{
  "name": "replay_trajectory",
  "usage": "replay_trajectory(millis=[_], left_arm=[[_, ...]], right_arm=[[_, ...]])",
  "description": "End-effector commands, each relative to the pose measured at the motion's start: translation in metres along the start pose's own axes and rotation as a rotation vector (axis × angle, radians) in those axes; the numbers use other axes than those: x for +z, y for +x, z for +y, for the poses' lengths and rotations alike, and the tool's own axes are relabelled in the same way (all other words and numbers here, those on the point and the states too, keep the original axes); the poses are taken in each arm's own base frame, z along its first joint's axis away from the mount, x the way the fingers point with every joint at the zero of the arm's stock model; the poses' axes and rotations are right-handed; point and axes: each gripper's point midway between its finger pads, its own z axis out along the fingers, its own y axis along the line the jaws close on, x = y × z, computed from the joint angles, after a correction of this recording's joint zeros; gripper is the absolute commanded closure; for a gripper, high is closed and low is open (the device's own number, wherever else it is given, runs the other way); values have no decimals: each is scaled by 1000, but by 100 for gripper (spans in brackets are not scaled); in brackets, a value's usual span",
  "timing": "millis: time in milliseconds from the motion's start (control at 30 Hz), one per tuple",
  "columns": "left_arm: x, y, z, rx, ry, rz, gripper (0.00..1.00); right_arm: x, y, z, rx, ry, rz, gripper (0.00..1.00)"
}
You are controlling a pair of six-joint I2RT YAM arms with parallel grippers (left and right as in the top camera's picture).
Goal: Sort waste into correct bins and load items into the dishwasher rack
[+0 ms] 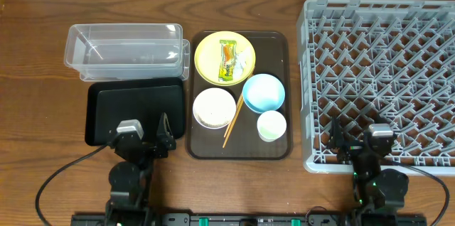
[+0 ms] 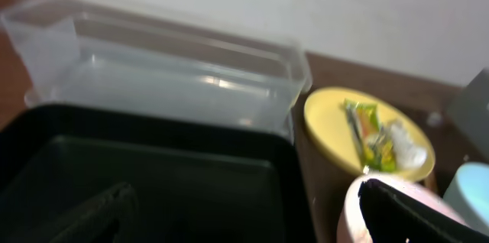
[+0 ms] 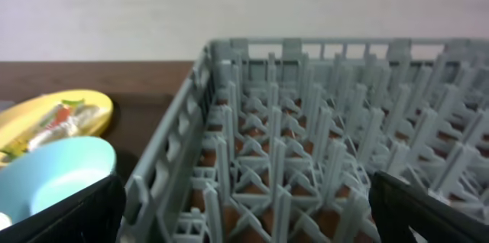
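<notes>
Grey plastic, a large square dishwasher rack (image 1: 380,84) with a lattice of upright pegs fills the right of the table and holds nothing yet. Beside it lies a dark brown rectangular serving tray (image 1: 279,45) carrying all the tableware. Left of that, a clear plastic rectangular tub (image 1: 124,47) sits behind a shallow black rectangular tray (image 1: 131,109), their edges touching or nearly so. On the serving tray the round yellow plate (image 1: 207,59) is at the back. The white bowl (image 1: 214,107) and light blue bowl (image 1: 264,92) are in the middle and the small pale cup (image 1: 271,125) is at the front right, all crowded close. A pair of wooden chopsticks (image 1: 233,121) leans along the white bowl's right rim. The small crumpled green-and-orange snack wrapper (image 1: 227,61), with white paper beside it, rests on the plate. Loose rice grains cannot be made out for sure. The left gripper (image 2: 246,189) hangs over the black tray with fingers spread wide and empty. The right gripper (image 3: 246,186) hovers at the rack's near edge, likewise spread and empty. The likely trouble is crowding. Lifting the white bowl could send the chopsticks rolling. A pinch at the light wrapper might catch the plate rim or slip off. Tilting any bowl that holds rice would scatter grains across the tray.
</notes>
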Motion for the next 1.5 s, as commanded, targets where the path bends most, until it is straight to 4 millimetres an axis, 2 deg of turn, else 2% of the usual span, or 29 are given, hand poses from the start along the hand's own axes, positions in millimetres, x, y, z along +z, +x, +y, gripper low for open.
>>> replay_trajectory(millis=[0, 233, 333, 533, 700, 867, 967, 1067, 1200, 1233, 1367, 1467], left_arm=[[2, 13, 8, -8, -49, 75, 5], [7, -6, 2, 3, -71, 180, 5], [10, -19, -10, 4, -50, 270, 5], [16, -38, -19, 17, -92, 504, 5], [7, -31, -25, 16, -118, 776, 5], [9, -6, -19, 21, -153, 904, 2], [13, 0, -29, -8, -100, 934, 2], [26, -14, -49, -45, 0, 877, 0], [49, -40, -60, -41, 37, 784, 3], [57, -47, -62, -40, 42, 769, 6], [86, -64, -80, 19, 94, 733, 7], [114, -74, -103, 87, 161, 680, 7]], right_arm=[[0, 0, -2, 15, 22, 43, 1], [4, -16, -2, 24, 33, 176, 1], [8, -27, -6, 49, 61, 257, 1], [21, -40, -7, 59, 77, 447, 1], [29, -34, -8, 66, 85, 610, 1], [37, -34, -2, 82, 53, 671, 1], [39, -38, 4, 92, 18, 655, 1], [40, -40, 6, 94, 8, 647, 1], [40, -40, 6, 94, 8, 648, 1], [40, -41, 6, 94, 8, 644, 1], [42, -42, 6, 93, 7, 636, 1], [42, -42, 6, 93, 8, 638, 1]])
